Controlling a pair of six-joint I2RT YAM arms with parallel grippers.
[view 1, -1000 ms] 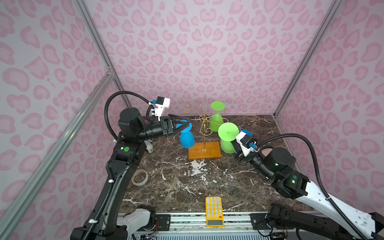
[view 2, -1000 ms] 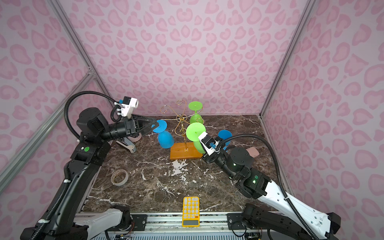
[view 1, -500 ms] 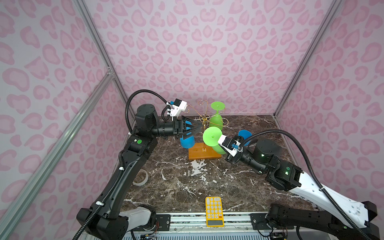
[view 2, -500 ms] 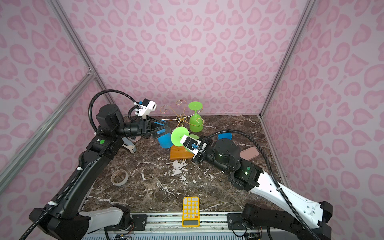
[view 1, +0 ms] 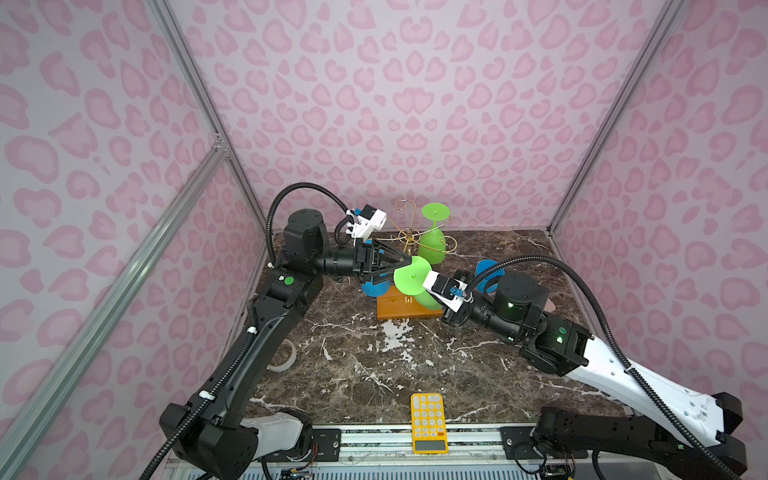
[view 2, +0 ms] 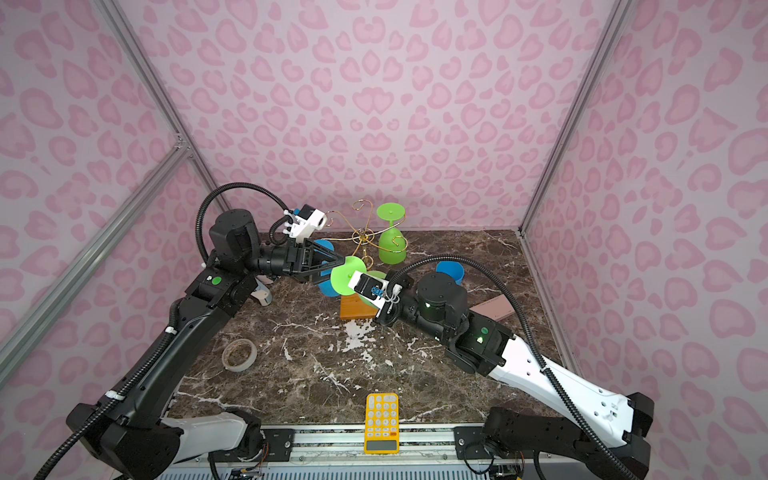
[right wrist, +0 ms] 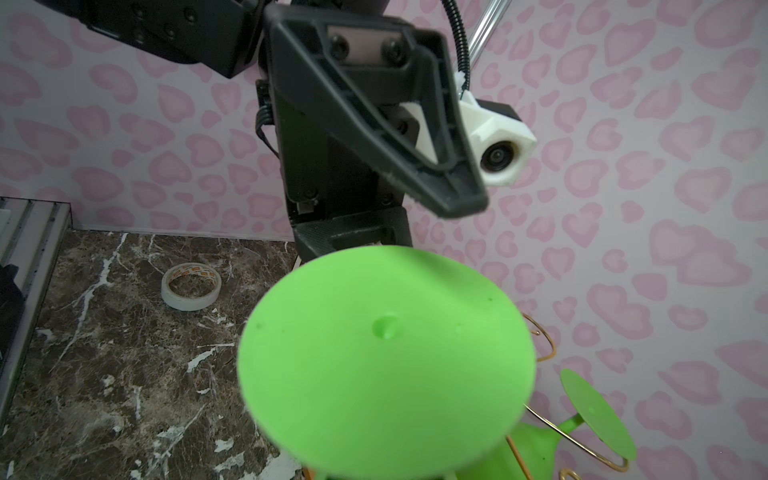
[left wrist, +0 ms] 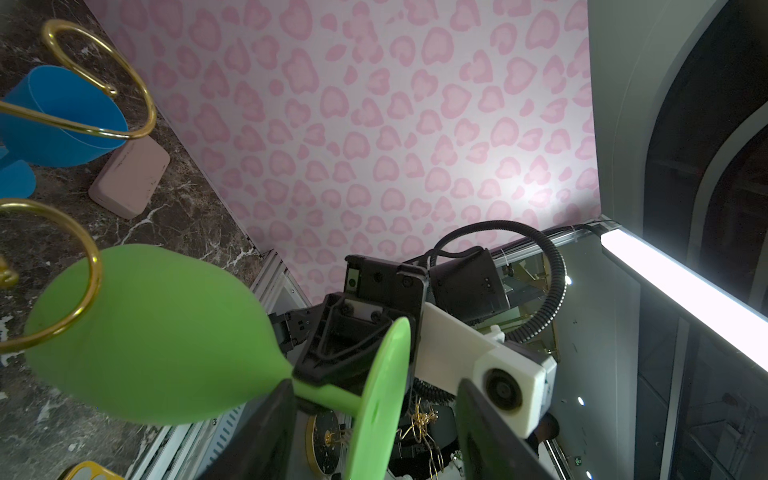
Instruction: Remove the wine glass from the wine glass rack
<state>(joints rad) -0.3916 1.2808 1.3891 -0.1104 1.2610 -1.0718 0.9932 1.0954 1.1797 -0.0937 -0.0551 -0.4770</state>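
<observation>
Wine glass [view 1: 411, 277]: tilted, foot up toward 10 o'clock, bowl down toward 4.
Right hand [left wrist: 328, 361]: I see it clenched on the stem.
Left hand [view 1: 402, 266]: closing, straddling the foot.

Dark marble worktop [view 1: 374, 374] is carrying the rack base [view 1: 399, 309] mid-back. Tape roll [right wrist: 189, 300] is lying left, pink case [view 2: 494, 309] and blue glass [view 2: 451, 272] are sitting right. Yellow calculator [view 1: 428, 419] is overhanging the front edge.

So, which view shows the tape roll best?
Right wrist view: the tape roll is near and whole. Both top views show it small, the left arm half hiding it in a top view. Left wrist view: absent.
</observation>
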